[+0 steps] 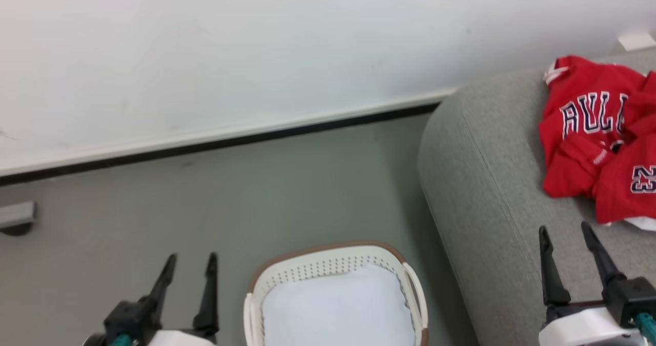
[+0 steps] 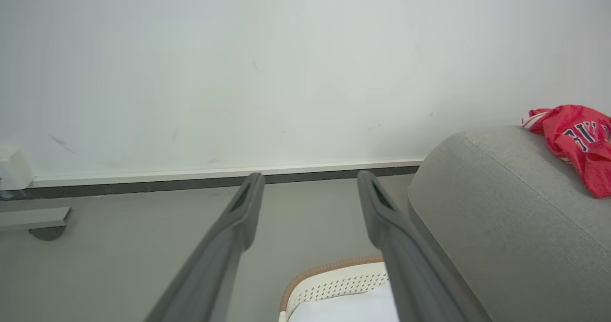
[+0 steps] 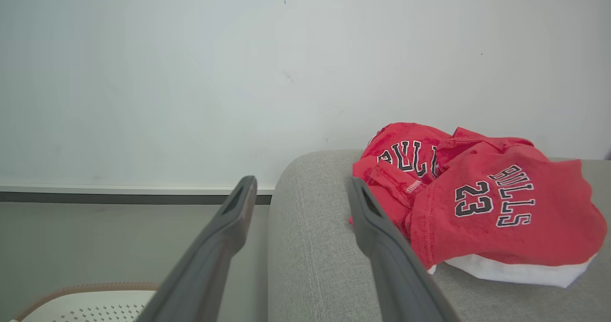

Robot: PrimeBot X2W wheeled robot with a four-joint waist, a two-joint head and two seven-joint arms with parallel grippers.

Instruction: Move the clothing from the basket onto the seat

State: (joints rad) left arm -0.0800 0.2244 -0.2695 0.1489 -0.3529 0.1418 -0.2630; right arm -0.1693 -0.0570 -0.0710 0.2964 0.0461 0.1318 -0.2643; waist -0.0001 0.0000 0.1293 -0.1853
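Clothing [image 1: 594, 141], red jerseys in a crumpled heap, lying on the seat [image 1: 482, 182] near its rounded end. Basket [image 1: 328, 264] on the floor [image 1: 205, 192] just beside that end, pale white inside showing. Left pincer [image 1: 192, 256] spread wide over bare floor beside basket. Right pincer [image 1: 564, 227] spread wide over seat, short of the heap, holding nothing.

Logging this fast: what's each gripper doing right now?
Left gripper: open, holding nothing.
Right gripper: open, holding nothing.
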